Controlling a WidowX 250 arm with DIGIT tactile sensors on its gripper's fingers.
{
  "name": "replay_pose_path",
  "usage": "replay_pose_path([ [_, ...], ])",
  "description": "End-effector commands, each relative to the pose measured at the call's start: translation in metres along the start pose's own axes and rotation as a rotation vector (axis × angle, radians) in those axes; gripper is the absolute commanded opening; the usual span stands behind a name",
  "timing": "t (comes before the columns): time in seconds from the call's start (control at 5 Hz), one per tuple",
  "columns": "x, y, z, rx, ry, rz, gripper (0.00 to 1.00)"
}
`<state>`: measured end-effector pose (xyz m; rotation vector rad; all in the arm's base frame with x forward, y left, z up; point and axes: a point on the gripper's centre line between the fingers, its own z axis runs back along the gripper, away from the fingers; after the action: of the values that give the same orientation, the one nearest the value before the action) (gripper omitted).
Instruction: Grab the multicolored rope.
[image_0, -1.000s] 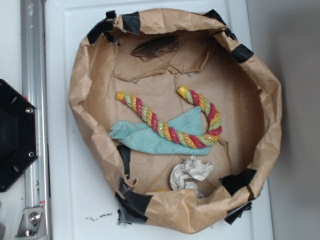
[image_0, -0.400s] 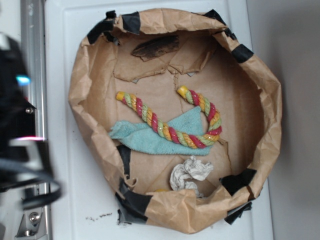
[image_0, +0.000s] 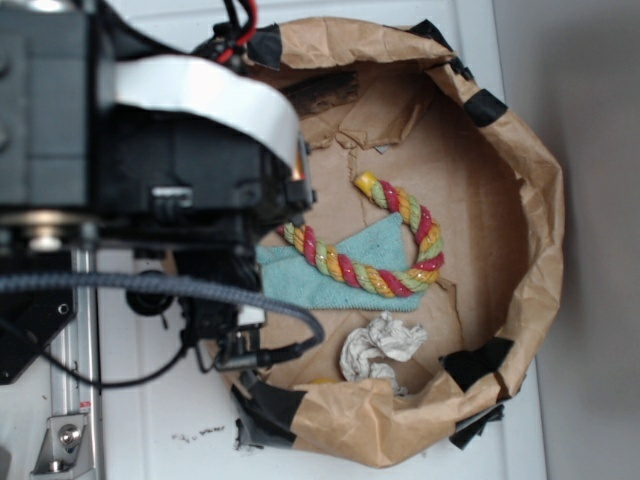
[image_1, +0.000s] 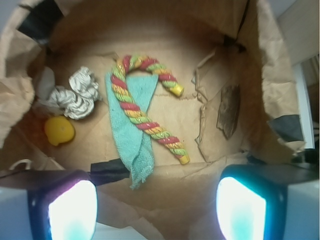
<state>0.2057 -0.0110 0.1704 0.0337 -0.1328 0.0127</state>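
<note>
Arm (image_0: 150, 170): large black body, blurred in the exterior view, covering the left side of the bag and one end of the rope.

Bag (image_1: 270, 75): brown paper, walls rolled down and patched with black tape, forming an open basin. Its near rim lies between the fingers and all contents.

Gripper (image_1: 157, 210): released, jaws spread wide. The two fingers (image_1: 72, 210) sit at the bottom corners of the wrist view, pads glowing pale cyan, nothing between them but bag rim.

Cloth (image_1: 131, 145): teal, a long strip under the rope's straight run, its near end ahead of the gap, closer to the left finger.

Rope (image_1: 147, 125): red, yellow and green twist, cane-shaped, on the bag floor ahead of the gap and apart from the fingers. Long axis runs diagonally (wrist view), from a yellow tip ahead of the right finger away to the far left, then hooks back right to a second yellow tip.

Paper ball (image_1: 75, 92): crumpled white, beyond the left finger, just beside the cloth.

Dark scrap (image_1: 229, 110): beyond the right finger, near the wall.

Yellow piece (image_1: 59, 131): small, rounded, beyond the left finger, near the paper ball.
</note>
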Motion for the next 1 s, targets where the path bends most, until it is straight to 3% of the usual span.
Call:
replay_pose_path([
  [0.0, 0.006, 0.003, 0.008, 0.003, -0.045, 0.017, 1.00],
  [0.2, 0.018, 0.029, -0.019, -0.030, -0.151, 0.029, 1.00],
  [0.4, 0.041, 0.034, -0.045, 0.028, -0.271, 0.058, 1.00],
  [0.6, 0.064, 0.027, -0.067, -0.032, -0.328, 0.211, 1.00],
  [0.8, 0.081, 0.002, -0.087, -0.112, -0.274, 0.226, 1.00],
])
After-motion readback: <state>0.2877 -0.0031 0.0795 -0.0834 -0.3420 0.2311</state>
